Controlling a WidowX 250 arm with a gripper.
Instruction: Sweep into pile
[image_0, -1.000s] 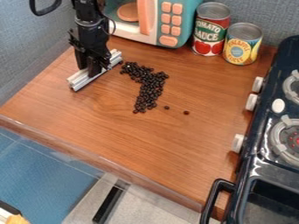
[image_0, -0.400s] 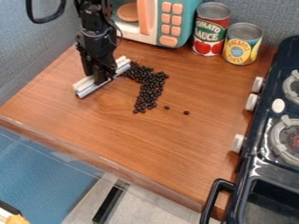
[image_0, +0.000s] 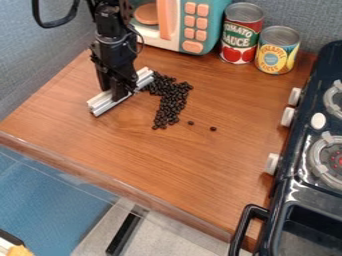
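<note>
At upper left, hanging down over the wood-brown surface (image_0: 174, 160): a black end effector (image_0: 120, 95), closed around the middle of a pale metal bar (image_0: 103, 104). Part of the bar hidden behind it, with the black tips hard to separate from one another. Just right of the bar, on the surface: dark beans (image_0: 171, 100) in a crooked band, near the bar's upper end, too crowded to count. Down to the right, well apart from each other: two stray beans (image_0: 191, 122). Cut off by the top edge: the black arm (image_0: 113, 40), a looping cable (image_0: 53, 24) and a teal toy microwave (image_0: 207, 22). Beside the microwave, upright: two cans (image_0: 242, 32). Cut off at right: a dark toy stove (image_0: 287, 190). At lower left, mostly out of frame: something yellow-orange (image_0: 19, 251), impossible to identify.
</note>
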